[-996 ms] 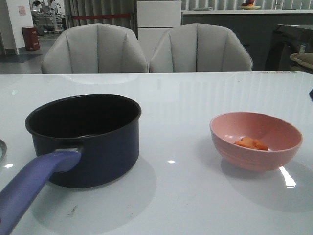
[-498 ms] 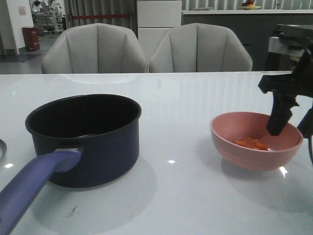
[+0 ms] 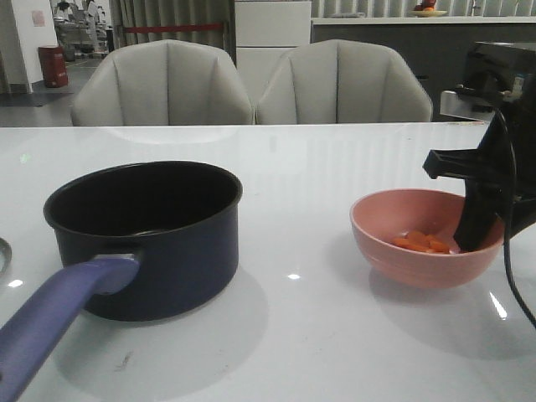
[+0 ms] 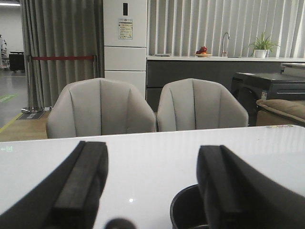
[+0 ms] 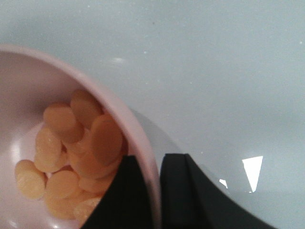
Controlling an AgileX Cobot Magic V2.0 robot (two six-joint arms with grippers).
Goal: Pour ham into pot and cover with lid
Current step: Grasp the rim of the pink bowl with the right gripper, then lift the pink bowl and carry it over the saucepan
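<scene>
The dark navy pot (image 3: 155, 243) stands at the left, its purplish handle (image 3: 59, 314) pointing toward me. The ham (image 3: 419, 241), orange-pink slices, lies in a pink bowl (image 3: 419, 260) at the right. My right gripper (image 3: 473, 239) is shut on the bowl's right rim. In the right wrist view one finger is inside by the ham (image 5: 71, 143), the other outside, with the rim (image 5: 128, 119) pinched in the right gripper (image 5: 155, 164). My left gripper (image 4: 152, 181) is open above the table, with the pot's rim (image 4: 183, 210) by one finger. A sliver of the lid (image 3: 2, 255) shows at the far left edge.
Two grey chairs (image 3: 251, 84) stand behind the white table's far edge (image 3: 268, 126). A black cable (image 3: 511, 268) hangs from the right arm beside the bowl. Bare tabletop lies between pot and bowl.
My right arm came in from the right, came down and shut on the bowl's rim. The bowl slid slightly left. The pot has not moved.
</scene>
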